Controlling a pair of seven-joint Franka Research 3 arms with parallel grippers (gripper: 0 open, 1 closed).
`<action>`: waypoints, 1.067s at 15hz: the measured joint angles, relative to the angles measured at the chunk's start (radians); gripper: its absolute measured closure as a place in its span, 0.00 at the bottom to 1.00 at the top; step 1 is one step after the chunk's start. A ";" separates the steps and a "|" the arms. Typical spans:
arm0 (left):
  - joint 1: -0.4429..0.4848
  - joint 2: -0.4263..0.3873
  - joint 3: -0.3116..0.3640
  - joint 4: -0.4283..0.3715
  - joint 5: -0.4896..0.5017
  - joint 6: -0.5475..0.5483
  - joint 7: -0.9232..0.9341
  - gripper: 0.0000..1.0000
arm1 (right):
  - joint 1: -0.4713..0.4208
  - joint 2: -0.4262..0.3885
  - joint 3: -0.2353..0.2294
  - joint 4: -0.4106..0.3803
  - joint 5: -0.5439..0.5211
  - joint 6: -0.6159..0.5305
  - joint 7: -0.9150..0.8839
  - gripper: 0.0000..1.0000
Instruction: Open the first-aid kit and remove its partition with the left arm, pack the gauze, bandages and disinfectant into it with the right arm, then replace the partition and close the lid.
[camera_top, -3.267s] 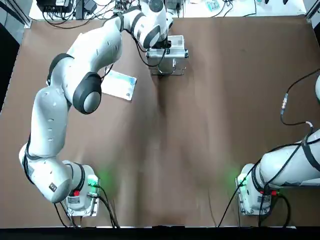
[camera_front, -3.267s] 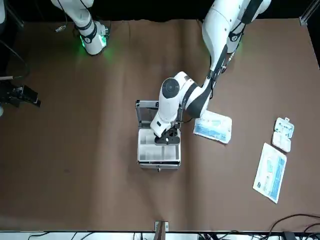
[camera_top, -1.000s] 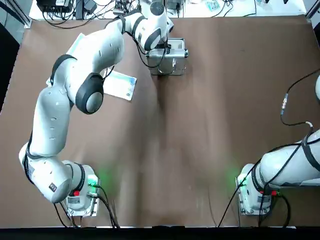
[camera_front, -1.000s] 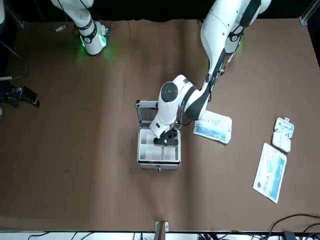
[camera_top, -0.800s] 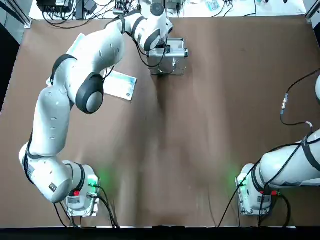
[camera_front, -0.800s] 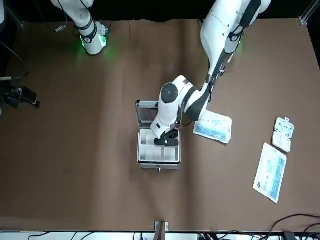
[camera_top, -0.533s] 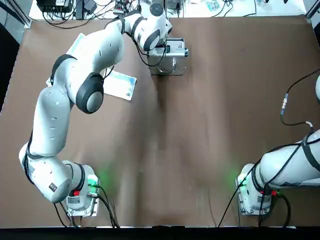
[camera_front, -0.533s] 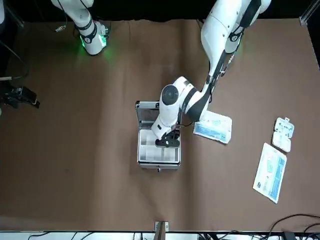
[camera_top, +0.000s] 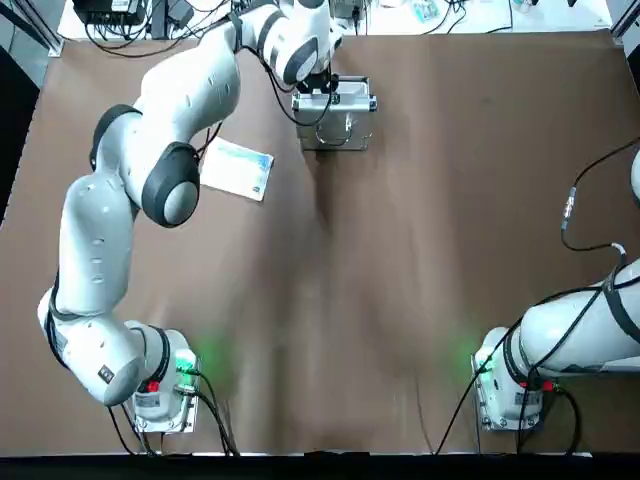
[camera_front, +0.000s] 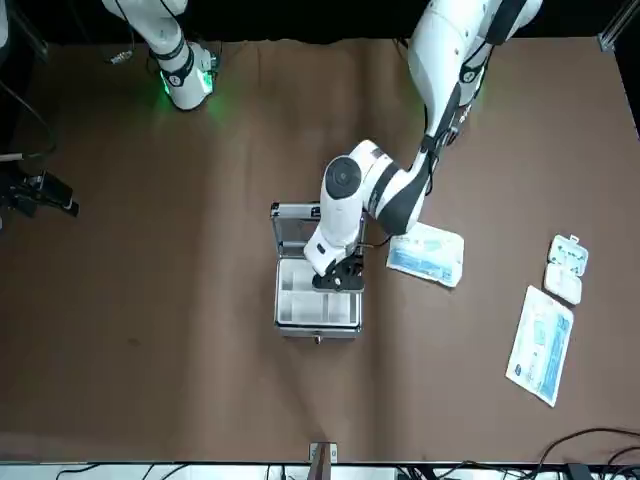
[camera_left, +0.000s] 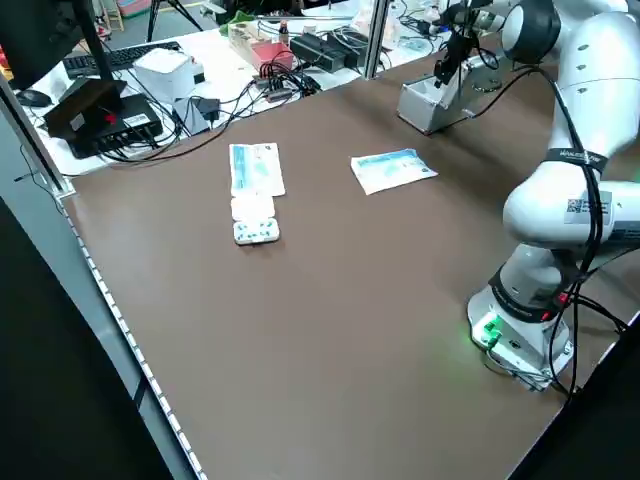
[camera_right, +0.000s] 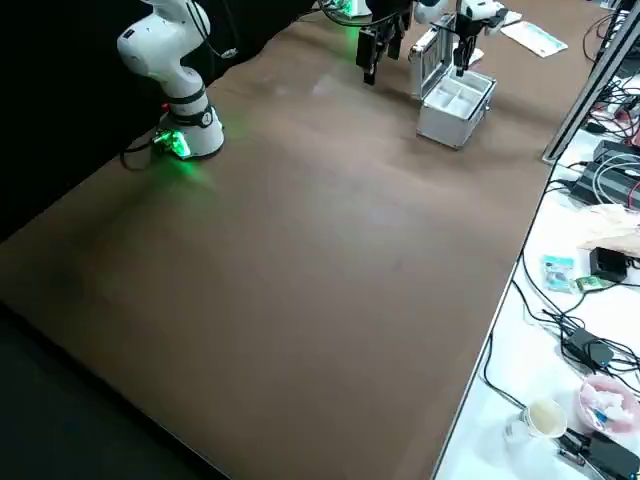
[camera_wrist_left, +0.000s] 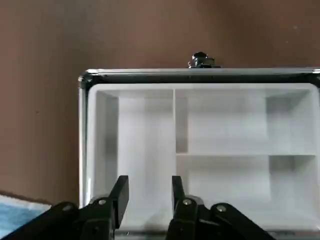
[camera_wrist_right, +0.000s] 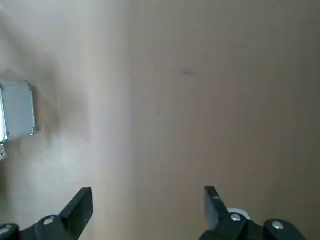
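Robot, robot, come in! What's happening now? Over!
Left gripper open above the partition in the opened first-aid kit. Right gripper open, parked. Nothing blocking.

lab | 2 robot arms | brown table | cables, keyboard

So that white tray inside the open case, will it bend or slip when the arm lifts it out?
The partition probably stays stiff: its dividers and raised rim brace it. It looks light and thin-walled. Its smooth plastic might slip, since the left gripper has only a narrow wall to pinch.
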 joint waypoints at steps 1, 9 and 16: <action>0.000 -0.015 -0.003 0.001 0.000 -0.022 0.000 0.57 | 0.000 0.000 -0.001 0.000 0.000 0.000 0.000 0.02; 0.001 -0.169 -0.009 0.004 -0.036 -0.239 0.000 0.99 | -0.007 -0.001 -0.004 0.000 0.000 -0.001 0.000 0.02; 0.018 -0.301 -0.052 0.002 -0.234 -0.511 0.001 0.99 | -0.007 -0.001 -0.004 0.000 0.000 -0.002 0.000 0.02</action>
